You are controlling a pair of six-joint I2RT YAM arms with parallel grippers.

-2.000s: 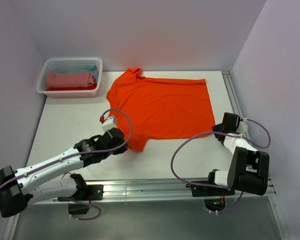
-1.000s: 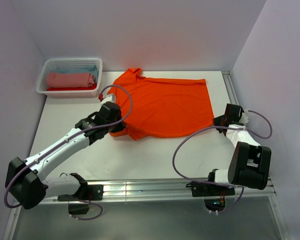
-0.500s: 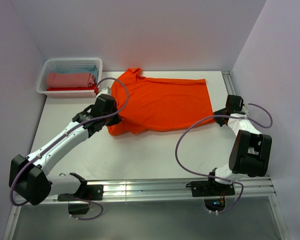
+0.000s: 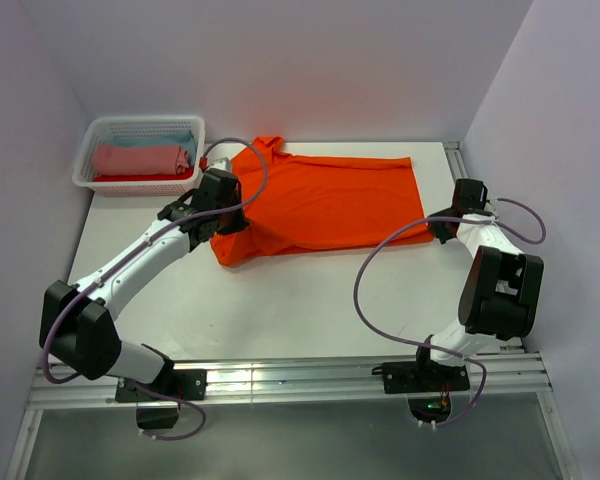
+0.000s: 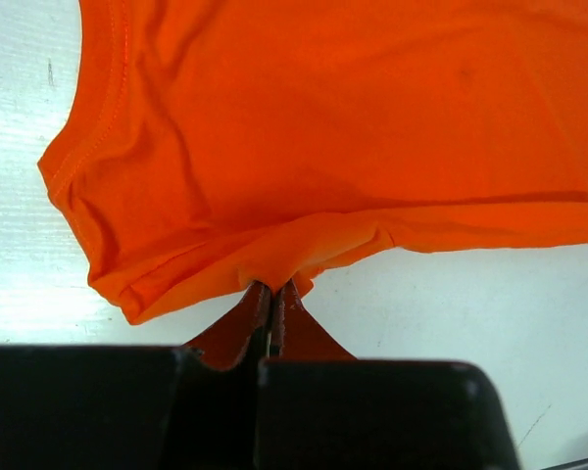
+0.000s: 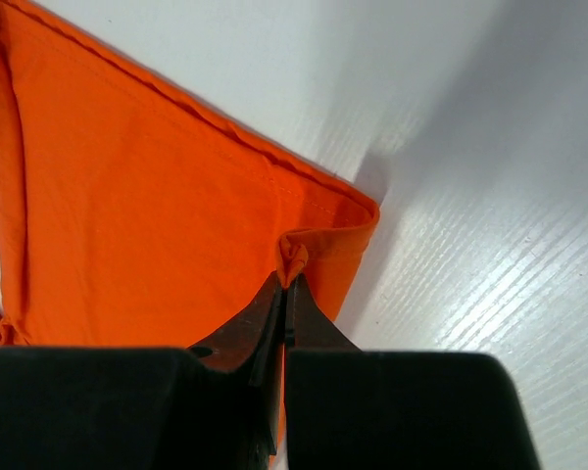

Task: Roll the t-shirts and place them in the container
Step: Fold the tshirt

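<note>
One orange t-shirt [image 4: 330,200], spread on white table [image 4: 280,290], near edge doubled over. Left gripper [image 5: 272,297]: jaws pinched together on folded edge, sleeve side. Right gripper [image 6: 287,286]: jaws clamped on opposite corner. One white basket [image 4: 138,186], far-left corner, holding pink roll [image 4: 140,159].

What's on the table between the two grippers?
The bright orange short-sleeved cloth t-shirt, pinched by the left gripper and right gripper; seen in the top view.

Orange shirt [image 5: 304,127]: cut off at top and right in left wrist view, at left in right wrist view.
Blue cloth [image 4: 180,138] and red cloth [image 4: 140,178]: mostly under the pink roll [image 4: 140,158], in the basket [image 4: 84,165] at the far left corner of the table [image 4: 280,290].
</note>
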